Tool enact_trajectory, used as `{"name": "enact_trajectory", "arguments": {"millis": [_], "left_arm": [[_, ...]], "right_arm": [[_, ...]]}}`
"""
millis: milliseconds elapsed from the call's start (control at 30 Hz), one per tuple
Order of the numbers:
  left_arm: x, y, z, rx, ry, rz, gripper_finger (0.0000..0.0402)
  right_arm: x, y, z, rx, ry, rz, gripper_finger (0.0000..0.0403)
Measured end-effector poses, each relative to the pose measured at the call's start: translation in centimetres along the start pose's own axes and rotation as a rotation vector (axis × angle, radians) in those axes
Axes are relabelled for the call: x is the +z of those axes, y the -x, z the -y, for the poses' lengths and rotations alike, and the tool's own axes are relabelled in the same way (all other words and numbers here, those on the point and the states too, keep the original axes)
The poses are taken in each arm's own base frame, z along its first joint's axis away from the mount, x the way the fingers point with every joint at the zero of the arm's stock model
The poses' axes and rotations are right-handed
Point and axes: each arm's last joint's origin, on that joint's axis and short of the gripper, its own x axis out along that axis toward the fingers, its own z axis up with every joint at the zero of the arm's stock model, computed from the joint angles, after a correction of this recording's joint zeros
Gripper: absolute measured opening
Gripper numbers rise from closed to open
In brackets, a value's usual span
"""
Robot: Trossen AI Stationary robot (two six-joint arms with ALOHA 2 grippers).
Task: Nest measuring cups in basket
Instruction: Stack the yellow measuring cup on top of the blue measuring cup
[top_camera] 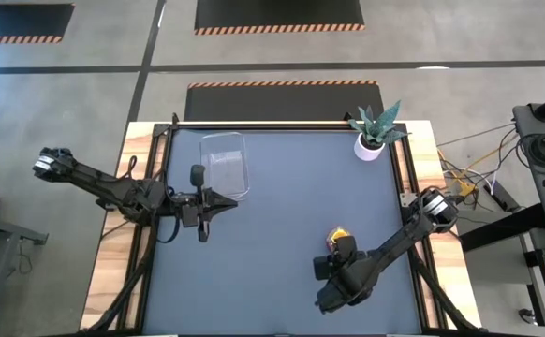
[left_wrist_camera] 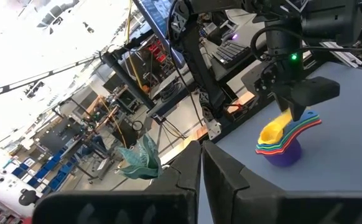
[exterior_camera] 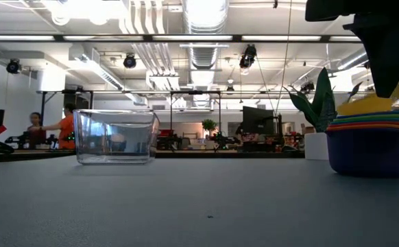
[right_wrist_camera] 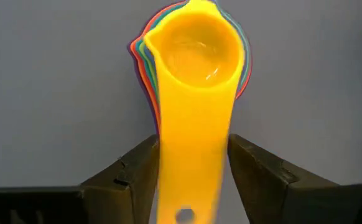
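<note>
The measuring cups (top_camera: 338, 233) stand nested in one stack on the table's near right part, the yellow cup (right_wrist_camera: 193, 50) on top and a blue one (exterior_camera: 371, 151) at the bottom. My right gripper (right_wrist_camera: 193, 146) hangs over the stack, pointing steeply down, open, with one finger on each side of the yellow cup's handle. The clear basket (top_camera: 226, 164) rests on its flat bottom at the far left, and no cup shows in it. My left gripper (left_wrist_camera: 199, 165) is shut and level, just near of the basket, holding nothing. My right gripper has its two fingers (right_wrist_camera: 137, 168) close along the two long edges of the yellow cup's handle (right_wrist_camera: 190, 162), coming from above. I cannot tell whether they touch it. The yellow cup sits in the stack, which stands on the table.
A white pot with a green plant (top_camera: 373, 140) stands at the far right corner. Bare dark table lies between the basket (exterior_camera: 114, 137) and the stack (left_wrist_camera: 283, 146). People show in the room beyond the table.
</note>
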Motion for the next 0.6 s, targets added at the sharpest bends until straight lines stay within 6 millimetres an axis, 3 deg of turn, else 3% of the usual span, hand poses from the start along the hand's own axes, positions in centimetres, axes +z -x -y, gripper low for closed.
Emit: {"name": "enact_trajectory", "arguments": {"millis": [233, 600], "left_arm": [[0.0, 0.0, 0.0, 0.0, 0.0, 0.0, 0.0], [-0.01, 0.0, 0.0, -0.001, 0.0, 0.0, 0.0]], "right_arm": [[-0.04, -0.01, -0.05, 0.005, -0.002, -0.005, 0.0198], [0.82, 0.69, 0.19, 0.016, 0.016, -0.023, 0.019]]}}
